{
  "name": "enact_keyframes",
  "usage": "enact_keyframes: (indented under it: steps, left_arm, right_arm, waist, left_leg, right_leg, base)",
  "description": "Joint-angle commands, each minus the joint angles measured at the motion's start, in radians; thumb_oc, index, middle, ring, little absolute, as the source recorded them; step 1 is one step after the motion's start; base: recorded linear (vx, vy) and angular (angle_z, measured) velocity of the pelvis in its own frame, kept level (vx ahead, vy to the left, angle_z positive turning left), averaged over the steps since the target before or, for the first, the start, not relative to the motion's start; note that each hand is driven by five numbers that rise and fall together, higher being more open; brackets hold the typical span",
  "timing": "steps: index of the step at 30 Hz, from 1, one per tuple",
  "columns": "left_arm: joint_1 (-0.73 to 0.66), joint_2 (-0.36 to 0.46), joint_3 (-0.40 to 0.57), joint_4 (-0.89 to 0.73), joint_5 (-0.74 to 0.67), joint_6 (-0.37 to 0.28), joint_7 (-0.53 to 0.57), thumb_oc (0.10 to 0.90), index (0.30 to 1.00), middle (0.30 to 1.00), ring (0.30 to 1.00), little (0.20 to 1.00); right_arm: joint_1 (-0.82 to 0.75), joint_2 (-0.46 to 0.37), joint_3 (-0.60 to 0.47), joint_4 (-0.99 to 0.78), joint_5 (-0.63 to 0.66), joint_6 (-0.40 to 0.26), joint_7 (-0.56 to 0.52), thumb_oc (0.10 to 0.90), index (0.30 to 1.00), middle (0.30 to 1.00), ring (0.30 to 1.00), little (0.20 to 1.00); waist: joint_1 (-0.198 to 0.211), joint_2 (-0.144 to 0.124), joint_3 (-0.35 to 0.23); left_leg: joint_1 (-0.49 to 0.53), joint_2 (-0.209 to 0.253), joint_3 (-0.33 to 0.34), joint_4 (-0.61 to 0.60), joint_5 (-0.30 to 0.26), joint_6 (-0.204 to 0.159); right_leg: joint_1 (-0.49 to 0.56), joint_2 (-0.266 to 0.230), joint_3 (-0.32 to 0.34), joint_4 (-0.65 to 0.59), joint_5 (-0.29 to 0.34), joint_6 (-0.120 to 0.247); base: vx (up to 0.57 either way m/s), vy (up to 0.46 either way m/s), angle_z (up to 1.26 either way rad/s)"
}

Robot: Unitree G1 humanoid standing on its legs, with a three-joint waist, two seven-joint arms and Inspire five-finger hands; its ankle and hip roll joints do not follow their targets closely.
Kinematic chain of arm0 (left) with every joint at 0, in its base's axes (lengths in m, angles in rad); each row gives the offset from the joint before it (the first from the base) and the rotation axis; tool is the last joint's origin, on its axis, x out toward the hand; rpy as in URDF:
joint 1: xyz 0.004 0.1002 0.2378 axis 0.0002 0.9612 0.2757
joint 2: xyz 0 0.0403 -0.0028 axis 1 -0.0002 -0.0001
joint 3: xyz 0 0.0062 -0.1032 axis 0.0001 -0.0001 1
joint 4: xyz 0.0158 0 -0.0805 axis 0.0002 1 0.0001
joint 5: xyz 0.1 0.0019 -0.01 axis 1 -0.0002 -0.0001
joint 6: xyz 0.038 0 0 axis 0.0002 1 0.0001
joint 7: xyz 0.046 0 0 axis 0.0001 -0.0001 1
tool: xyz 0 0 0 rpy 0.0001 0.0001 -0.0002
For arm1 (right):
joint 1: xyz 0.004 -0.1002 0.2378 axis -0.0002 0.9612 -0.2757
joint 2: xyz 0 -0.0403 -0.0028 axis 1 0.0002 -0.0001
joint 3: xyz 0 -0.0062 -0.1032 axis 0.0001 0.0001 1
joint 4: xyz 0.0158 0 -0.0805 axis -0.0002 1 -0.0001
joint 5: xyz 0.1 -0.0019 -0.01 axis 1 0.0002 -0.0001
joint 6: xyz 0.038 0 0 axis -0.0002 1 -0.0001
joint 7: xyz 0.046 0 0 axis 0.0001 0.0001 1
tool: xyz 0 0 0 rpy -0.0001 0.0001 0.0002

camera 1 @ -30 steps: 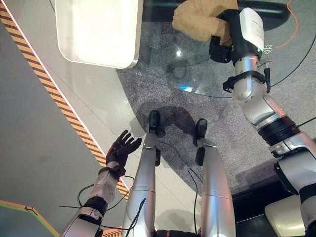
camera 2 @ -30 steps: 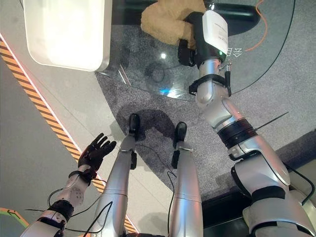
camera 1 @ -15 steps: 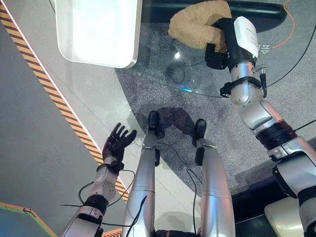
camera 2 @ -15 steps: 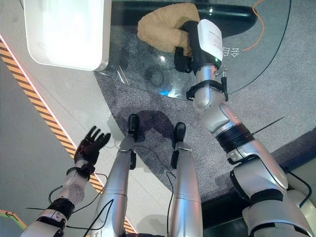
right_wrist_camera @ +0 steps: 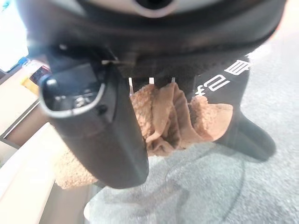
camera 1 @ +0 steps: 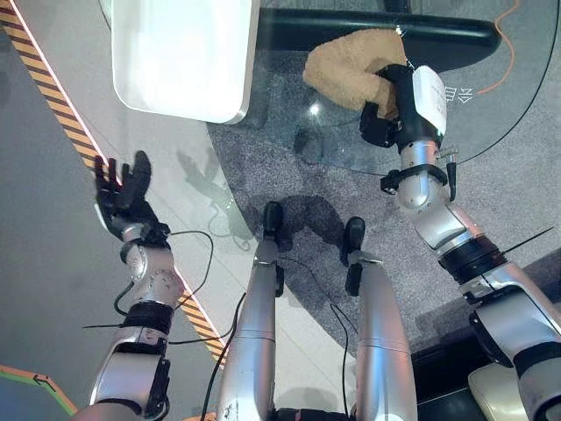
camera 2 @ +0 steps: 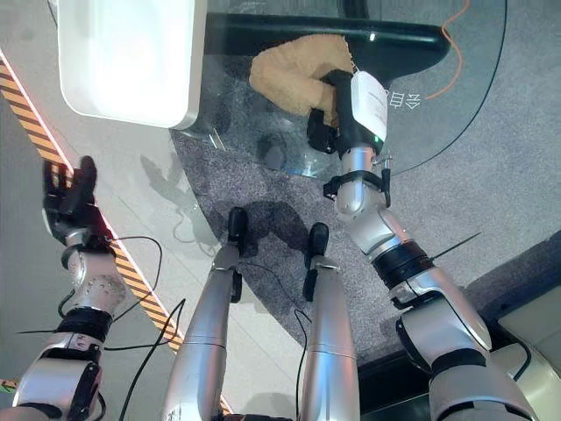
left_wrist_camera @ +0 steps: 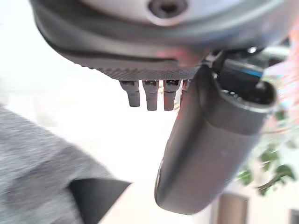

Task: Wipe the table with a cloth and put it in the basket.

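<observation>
A tan fluffy cloth (camera 1: 346,66) lies bunched on the round glass table (camera 1: 289,123), in front of its dark base. My right hand (camera 1: 387,98) rests on the cloth's right end, fingers curled into it. In the right wrist view the cloth (right_wrist_camera: 168,116) is gathered in folds between the thumb (right_wrist_camera: 103,135) and the fingers. My left hand (camera 1: 123,189) is raised off to the left, over the floor and away from the table. Its fingers are spread and straight, and it holds nothing. The left wrist view shows its thumb (left_wrist_camera: 205,149) with nothing against it.
A white slab with rounded corners (camera 1: 184,53) sits at the back left, touching the glass rim. A yellow-and-black striped line (camera 1: 53,105) runs across the grey floor on the left. An orange cable (camera 1: 517,53) shows within the table's rim at the back right.
My left arm has swung up from low by the legs to the upper left, fingers still spread. The right hand has pulled the cloth slightly nearer and leftward. The view has shifted a little.
</observation>
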Motion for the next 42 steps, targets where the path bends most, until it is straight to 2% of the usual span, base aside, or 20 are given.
enact_keyframes:
  steps: [1,5,8,12,16,17,23,27,34,38,42]
  left_arm:
    - [-0.031,0.091,0.095,-0.033,0.082,-0.166,0.142,0.800,0.900,0.900,0.900,0.900]
    - [-0.051,0.096,0.116,-0.107,0.215,-0.250,0.297,0.800,0.900,0.900,0.900,0.900]
    - [-0.040,0.079,0.126,-0.198,0.348,-0.288,0.395,0.800,0.900,0.900,0.900,0.900]
    - [-0.022,0.043,0.128,-0.320,0.518,-0.316,0.453,0.800,0.900,0.900,0.900,0.900]
    - [-0.003,-0.001,0.096,-0.500,0.539,-0.268,0.303,0.800,0.900,0.900,0.900,0.900]
    - [0.006,-0.015,0.079,-0.560,0.518,-0.234,0.215,0.800,0.900,0.900,0.900,0.900]
    - [0.040,-0.041,0.032,-0.684,0.491,-0.143,0.002,0.800,0.900,0.900,0.900,0.900]
    - [0.058,-0.041,0.011,-0.727,0.477,-0.095,-0.085,0.800,0.900,0.900,0.900,0.900]
    - [0.101,-0.041,-0.030,-0.765,0.365,0.002,-0.263,0.800,0.900,0.900,0.900,0.900]
    - [0.111,-0.038,-0.066,-0.782,0.323,0.090,-0.322,0.800,0.900,0.900,0.900,0.900]
    - [0.113,-0.034,-0.092,-0.789,0.254,0.145,-0.379,0.800,0.900,0.900,0.900,0.900]
  right_arm:
    - [-0.005,0.022,-0.039,-0.079,0.032,-0.099,-0.058,0.100,0.300,0.300,0.300,0.200]
    - [0.035,0.045,-0.067,-0.125,0.043,-0.148,-0.064,0.100,0.300,0.300,0.300,0.200]
    - [0.078,0.060,-0.096,-0.183,0.020,-0.162,-0.058,0.100,0.300,0.300,0.300,0.200]
    - [0.135,0.075,-0.127,-0.253,-0.016,-0.173,-0.058,0.100,0.300,0.300,0.300,0.200]
    - [0.191,0.094,-0.171,-0.318,-0.047,-0.202,-0.059,0.100,0.300,0.300,0.300,0.200]
    - [0.202,0.101,-0.193,-0.333,-0.054,-0.218,-0.049,0.100,0.300,0.300,0.300,0.200]
    - [0.221,0.116,-0.241,-0.387,-0.070,-0.258,-0.014,0.100,0.300,0.300,0.300,0.200]
    - [0.253,0.122,-0.267,-0.436,-0.075,-0.278,0.011,0.100,0.300,0.300,0.300,0.200]
    - [0.309,0.127,-0.301,-0.521,-0.064,-0.337,0.026,0.100,0.300,0.300,0.300,0.200]
    - [0.319,0.126,-0.313,-0.573,-0.057,-0.377,0.030,0.100,0.300,0.300,0.300,0.200]
    - [0.319,0.119,-0.315,-0.607,-0.038,-0.404,0.036,0.100,0.300,0.300,0.300,0.200]
  waist:
    - [-0.003,-0.013,-0.016]
    - [-0.004,-0.023,-0.016]
    - [-0.003,-0.029,-0.016]
    - [-0.003,-0.034,-0.016]
    - [-0.004,-0.038,-0.016]
    - [-0.005,-0.038,-0.016]
    - [-0.009,-0.036,-0.016]
    - [-0.015,-0.034,-0.016]
    - [-0.030,-0.030,-0.016]
    - [-0.039,-0.030,-0.016]
    - [-0.044,-0.031,-0.016]
  left_leg:
    - [0.036,-0.076,0.097,0.049,-0.083,0.095]
    - [0.053,-0.075,0.090,0.042,-0.084,0.091]
    - [0.062,-0.076,0.086,0.038,-0.084,0.091]
    - [0.070,-0.076,0.084,0.036,-0.088,0.092]
    - [0.078,-0.077,0.087,0.032,-0.090,0.097]
    - [0.079,-0.076,0.088,0.032,-0.091,0.100]
    - [0.084,-0.077,0.093,0.031,-0.093,0.106]
    - [0.094,-0.075,0.099,0.030,-0.095,0.111]
    - [0.107,-0.074,0.109,0.030,-0.098,0.119]
    - [0.110,-0.072,0.116,0.033,-0.100,0.123]
    - [0.117,-0.069,0.121,0.030,-0.100,0.124]
  right_leg:
    - [0.058,0.075,-0.055,-0.122,0.046,-0.045]
    - [0.079,0.079,-0.049,-0.134,0.047,-0.038]
    - [0.094,0.080,-0.048,-0.139,0.047,-0.034]
    - [0.104,0.079,-0.045,-0.141,0.048,-0.029]
    - [0.114,0.080,-0.045,-0.143,0.050,-0.023]
    - [0.114,0.079,-0.045,-0.140,0.051,-0.020]
    - [0.117,0.078,-0.043,-0.143,0.058,-0.014]
    - [0.126,0.078,-0.041,-0.145,0.061,-0.011]
    - [0.135,0.081,-0.033,-0.150,0.067,-0.005]
    - [0.137,0.083,-0.027,-0.155,0.072,-0.002]
    - [0.142,0.083,-0.025,-0.158,0.076,0.001]
  base:
    - [0.00,0.000,0.00]
    - [-0.01,-0.018,0.01]
    - [-0.01,-0.019,0.02]
    - [0.00,0.000,0.00]
    - [0.00,0.000,0.00]
    - [0.00,0.000,0.00]
    - [0.00,0.001,-0.01]
    - [0.01,0.008,0.00]
    - [0.01,0.009,0.00]
    - [0.00,0.000,0.00]
    - [0.00,0.001,-0.01]
